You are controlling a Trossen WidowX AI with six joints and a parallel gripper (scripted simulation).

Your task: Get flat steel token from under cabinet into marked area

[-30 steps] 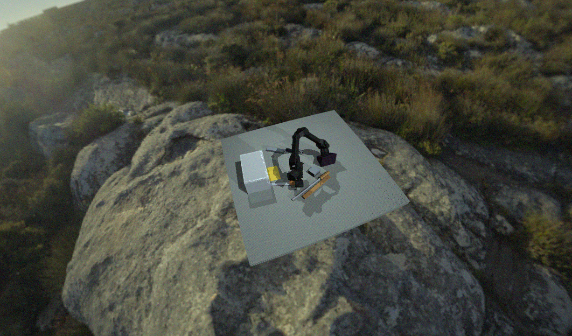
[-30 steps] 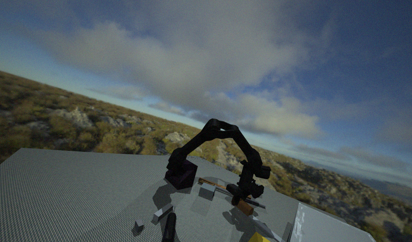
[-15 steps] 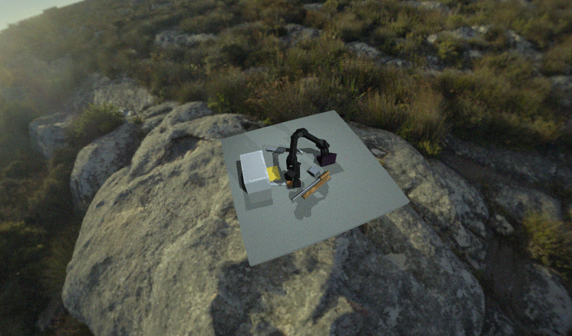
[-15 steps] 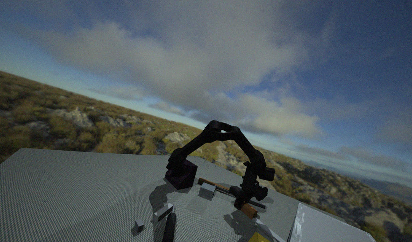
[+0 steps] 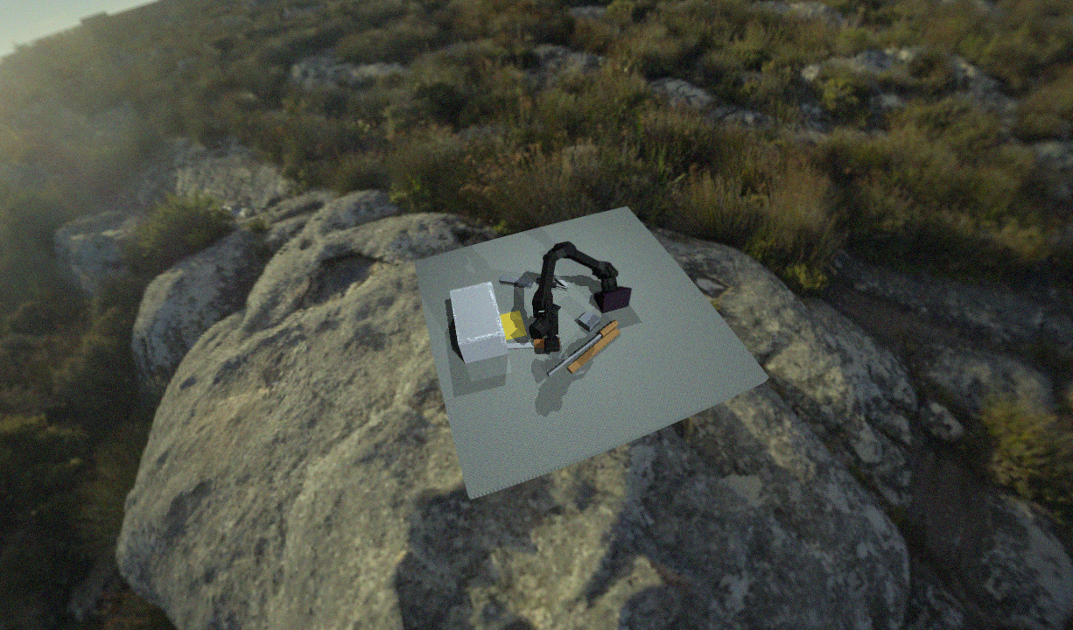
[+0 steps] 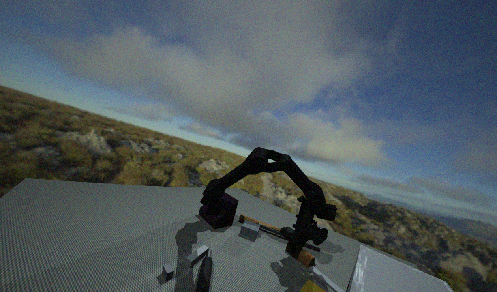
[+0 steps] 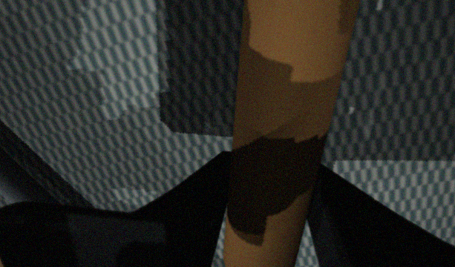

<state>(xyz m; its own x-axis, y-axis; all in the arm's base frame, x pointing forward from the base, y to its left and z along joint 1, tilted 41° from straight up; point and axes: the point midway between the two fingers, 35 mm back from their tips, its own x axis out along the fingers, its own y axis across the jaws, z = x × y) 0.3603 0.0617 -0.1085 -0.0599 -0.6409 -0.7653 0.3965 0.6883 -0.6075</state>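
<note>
My gripper (image 5: 547, 346) (image 6: 296, 250) (image 7: 266, 165) is shut on the orange handle (image 6: 307, 258) (image 7: 298, 37) of a tool, low over the table. The tool's thin grey shaft (image 5: 518, 345) (image 6: 327, 278) points from the handle to the front of the white cabinet (image 5: 477, 313) (image 6: 395, 274). Whether its far end is under the cabinet I cannot tell. The yellow marked area (image 5: 514, 325) (image 6: 311, 287) lies in front of the cabinet, beside the shaft. The steel token is not visible in any view, and the vent slots cannot be made out.
An orange bar (image 5: 595, 346) and a grey rod (image 5: 573, 354) lie side by side near the gripper. A grey block (image 5: 588, 319) (image 6: 249, 231) lies between them and the arm's base (image 5: 612, 298). A dark-handled tool (image 6: 204, 274) and two small blocks (image 6: 197, 256) (image 6: 167, 271) lie on the other side.
</note>
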